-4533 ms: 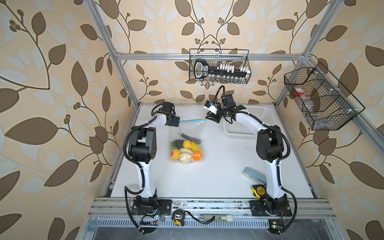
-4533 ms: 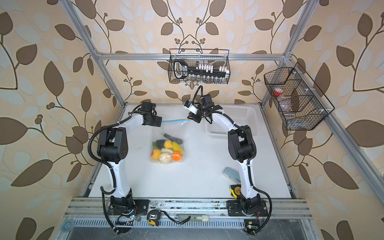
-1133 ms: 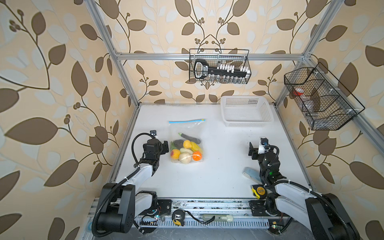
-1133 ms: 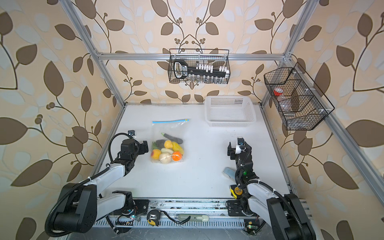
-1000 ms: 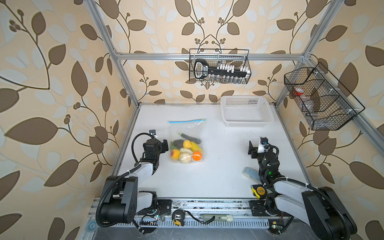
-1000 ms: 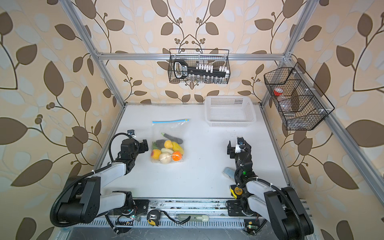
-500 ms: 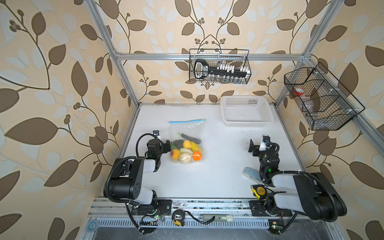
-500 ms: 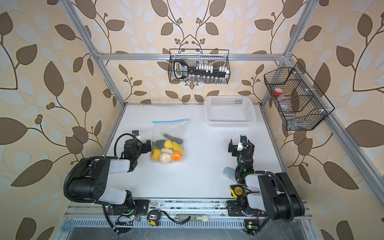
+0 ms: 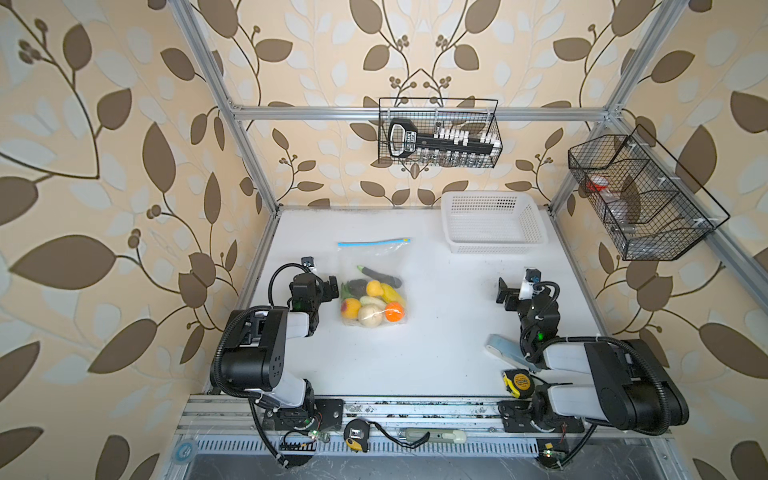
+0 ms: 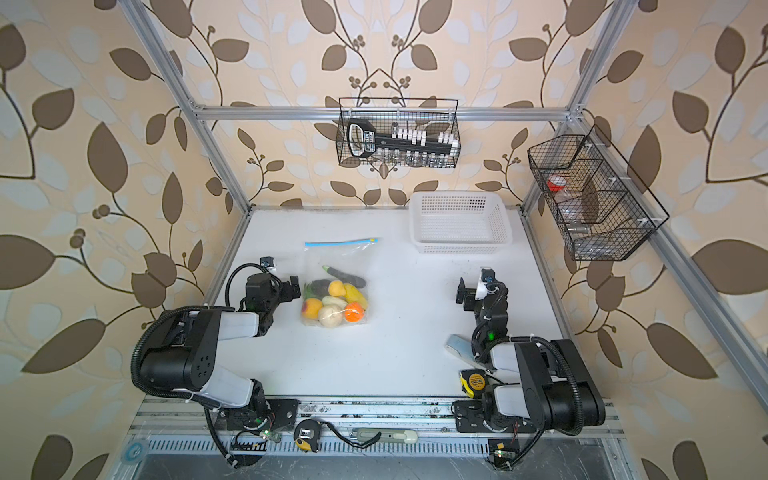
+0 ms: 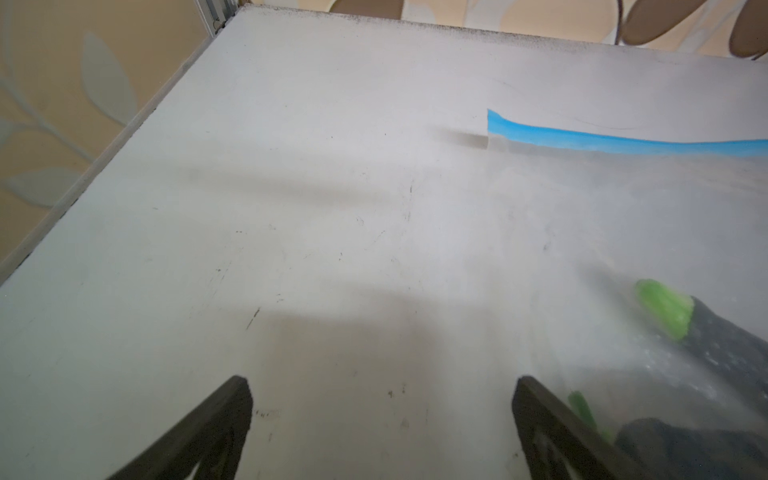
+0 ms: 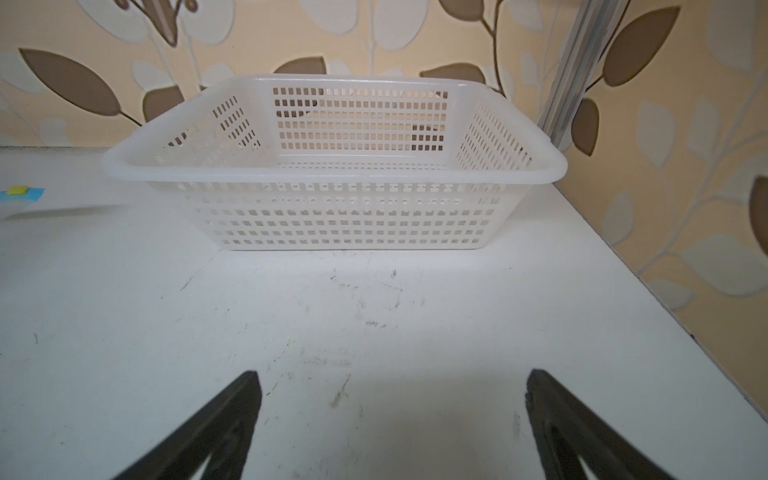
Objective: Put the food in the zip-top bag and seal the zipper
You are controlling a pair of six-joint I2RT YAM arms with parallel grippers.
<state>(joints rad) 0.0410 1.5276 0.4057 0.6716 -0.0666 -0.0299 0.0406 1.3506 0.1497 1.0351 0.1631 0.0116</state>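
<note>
Surface [image 9: 436, 340] white, scuffed. Perforated white basket [image 9: 494, 248] in far R corner. Zip-top bag [image 9: 376, 259] lies flat, L of centre, mouth twd far wall. Food [image 9: 372, 305] inside bag, bunched at near end. L gripper [image 11: 382, 390] wide, empty, low, just beside bag's L edge. R gripper [image 12: 392, 382] wide, empty, facing basket, well apart from bag. Blue-grey case [image 9: 498, 351] + tape measure [image 9: 517, 381] by R arm. Zipper [image 9: 372, 244] runs along bag's far edge; yellow slider [image 9: 406, 240] at R end.

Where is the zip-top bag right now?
In both top views the zip-top bag lies on the table left of centre, just right of the left tool, its blue zipper toward the back wall.
</note>
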